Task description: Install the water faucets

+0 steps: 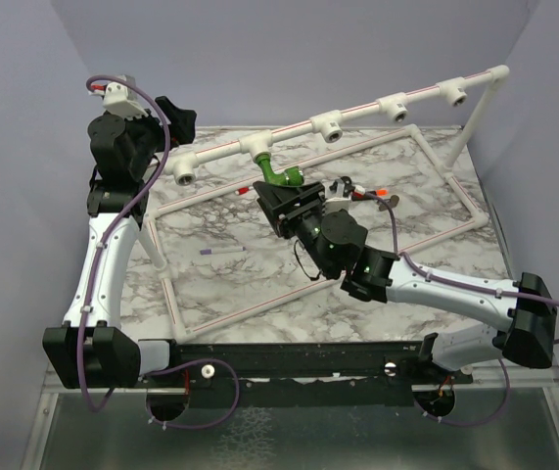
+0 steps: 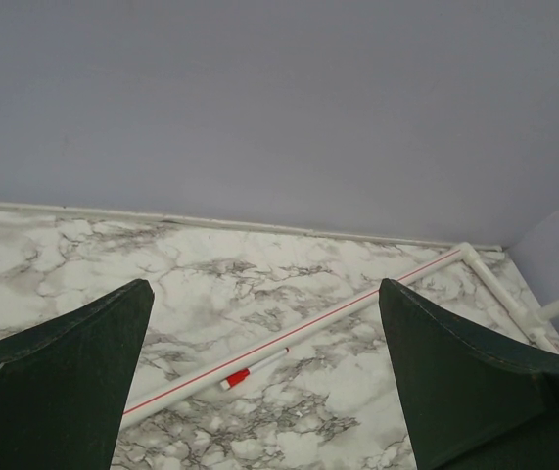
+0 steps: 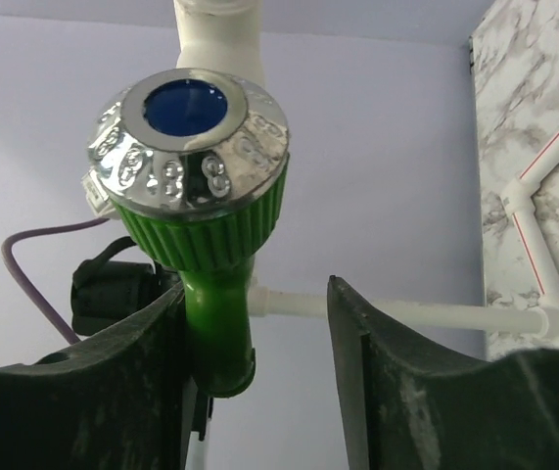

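Right end effector [image 3: 255,284]: fingers spread, pinching nothing. The green water faucet [image 3: 210,225] stands in the gap. Its stem sits hard by one finger [image 3: 113,392], but we cannot tell if they touch. A clear gap separates it from the other finger.

The faucet's ribbed silver cap with its blue centre faces the wrist camera. Behind the cap rises a white T-socket [image 3: 215,34].

In the top view, the faucet hangs from the second T-socket from the left on the raised rail [image 1: 289,132] of the white pipe frame. The cap points toward the right arm. We cannot judge whether it is fully seated. The four other sockets along the rail show open mouths.

Left end effector [image 2: 264,284]: fingers wide apart, raised above the back left of the desk [image 2: 83,255] and well apart from the faucet. Below it, a red-striped pipe [image 2: 357,308] of the frame base crosses the marble. A short red-and-white stick [image 2: 245,372] lies just beside that pipe.

A thin purple pen [image 1: 222,252] lies on the desk inside the base rectangle, between the two arms.
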You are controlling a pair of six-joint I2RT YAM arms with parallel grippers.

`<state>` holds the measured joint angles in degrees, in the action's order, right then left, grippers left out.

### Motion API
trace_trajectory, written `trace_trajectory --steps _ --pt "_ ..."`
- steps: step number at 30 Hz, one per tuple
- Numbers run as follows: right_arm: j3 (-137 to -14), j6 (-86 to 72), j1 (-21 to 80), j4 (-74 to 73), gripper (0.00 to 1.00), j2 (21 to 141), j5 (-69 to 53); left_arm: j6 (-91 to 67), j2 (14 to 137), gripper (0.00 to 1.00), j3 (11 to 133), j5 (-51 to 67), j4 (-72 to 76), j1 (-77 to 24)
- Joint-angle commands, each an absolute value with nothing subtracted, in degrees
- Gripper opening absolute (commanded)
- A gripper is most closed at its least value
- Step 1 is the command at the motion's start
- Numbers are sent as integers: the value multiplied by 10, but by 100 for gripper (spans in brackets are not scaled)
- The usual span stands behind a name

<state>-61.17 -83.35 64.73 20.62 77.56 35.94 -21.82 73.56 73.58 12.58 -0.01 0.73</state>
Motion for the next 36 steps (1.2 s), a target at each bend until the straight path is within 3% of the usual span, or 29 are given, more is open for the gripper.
trace_trajectory --steps 1,9,19,36 --pt "-586 -782 656 203 58 769 315 -217 776 99 687 135 -109 9" --pt "-556 -732 657 226 65 731 308 -218 776 99 687 135 -109 9" --pt "-532 -607 657 197 66 659 310 -218 777 99 687 135 -109 9" --pt "-557 -68 657 177 66 554 318 -218 778 99 687 134 -109 9"
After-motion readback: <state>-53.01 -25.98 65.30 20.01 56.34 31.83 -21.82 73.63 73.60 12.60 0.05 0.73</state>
